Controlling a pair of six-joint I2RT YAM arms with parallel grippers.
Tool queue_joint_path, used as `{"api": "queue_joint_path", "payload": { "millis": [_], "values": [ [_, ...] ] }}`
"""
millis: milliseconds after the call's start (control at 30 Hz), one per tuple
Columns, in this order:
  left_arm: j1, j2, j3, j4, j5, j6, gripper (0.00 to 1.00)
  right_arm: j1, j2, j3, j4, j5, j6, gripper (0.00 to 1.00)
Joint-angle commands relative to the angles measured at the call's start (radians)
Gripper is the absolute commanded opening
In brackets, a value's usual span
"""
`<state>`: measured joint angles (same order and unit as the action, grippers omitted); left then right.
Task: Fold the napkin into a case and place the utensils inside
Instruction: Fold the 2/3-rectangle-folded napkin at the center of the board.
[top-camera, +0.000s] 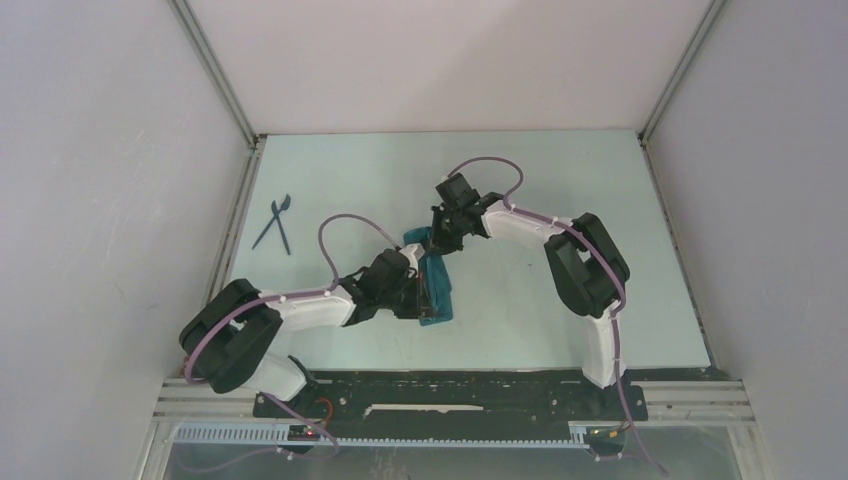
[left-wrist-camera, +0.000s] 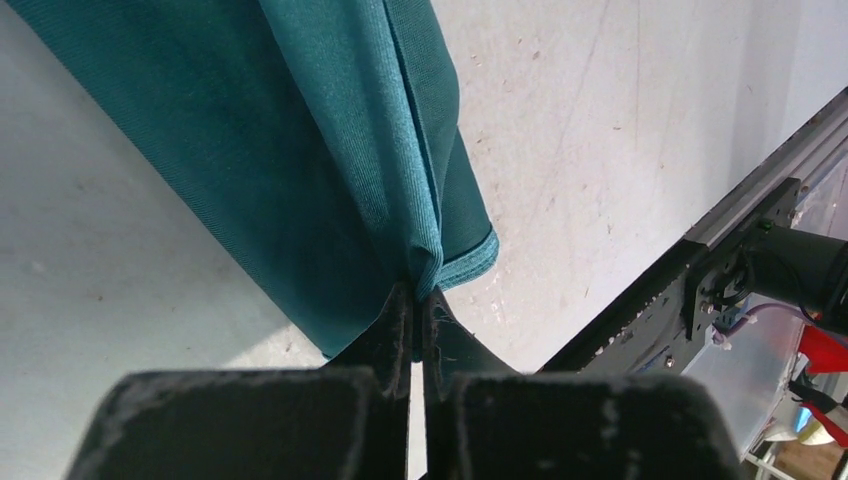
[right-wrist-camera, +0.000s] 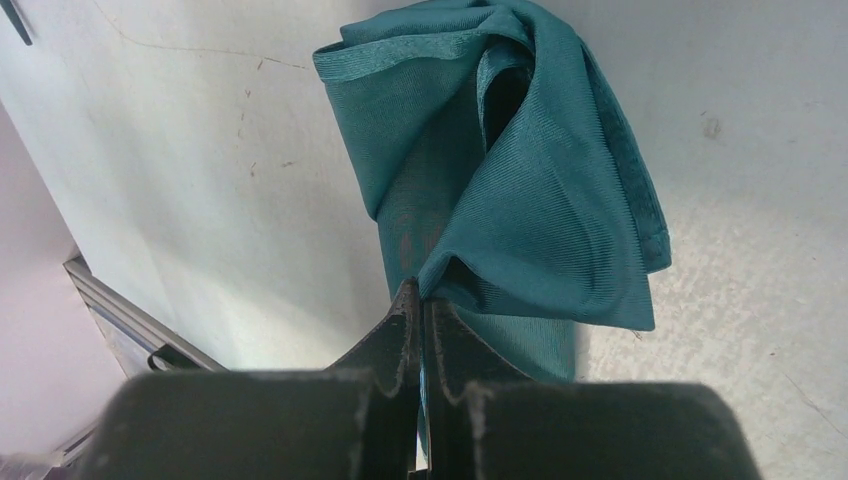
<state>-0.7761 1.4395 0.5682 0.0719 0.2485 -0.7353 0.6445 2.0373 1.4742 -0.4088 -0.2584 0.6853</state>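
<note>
From above, both arms bend toward the middle of the table (top-camera: 560, 180), where the teal napkin (top-camera: 437, 290) lies; the utensils (top-camera: 278, 222) sit near the left edge. In the left wrist view, the left gripper (left-wrist-camera: 418, 300) pinches a napkin fold tight. In the right wrist view, the right gripper (right-wrist-camera: 420, 297) pinches its bunched end.

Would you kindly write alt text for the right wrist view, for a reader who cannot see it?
The right gripper, shut, pinches a fold of the teal napkin, which bunches in loose folds over a pale table.
</note>
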Motion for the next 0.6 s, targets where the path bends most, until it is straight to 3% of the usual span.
{"api": "queue_joint_path", "payload": {
  "millis": [0, 67, 167, 233, 400, 567],
  "values": [
    [0.005, -0.025, -0.037, -0.006, 0.081, -0.002, 0.01, 0.010, 0.012, 0.070, 0.024, 0.051, -0.011, 0.00],
    [0.011, -0.029, -0.045, -0.006, 0.087, 0.003, 0.05, 0.016, 0.027, 0.087, 0.016, 0.053, -0.013, 0.00],
    [0.033, -0.054, -0.050, -0.017, 0.110, 0.008, 0.33, 0.023, 0.042, 0.099, 0.008, 0.060, -0.014, 0.00],
    [0.057, -0.087, -0.050, -0.036, 0.144, 0.008, 0.44, 0.026, 0.043, 0.098, 0.011, 0.067, -0.014, 0.00],
    [0.139, -0.242, -0.041, -0.136, 0.227, -0.006, 0.57, 0.032, 0.051, 0.110, 0.001, 0.078, -0.022, 0.00],
    [0.208, -0.343, -0.004, -0.284, 0.138, 0.026, 0.67, 0.048, 0.071, 0.151, -0.022, 0.082, -0.030, 0.00]
  ]
}}
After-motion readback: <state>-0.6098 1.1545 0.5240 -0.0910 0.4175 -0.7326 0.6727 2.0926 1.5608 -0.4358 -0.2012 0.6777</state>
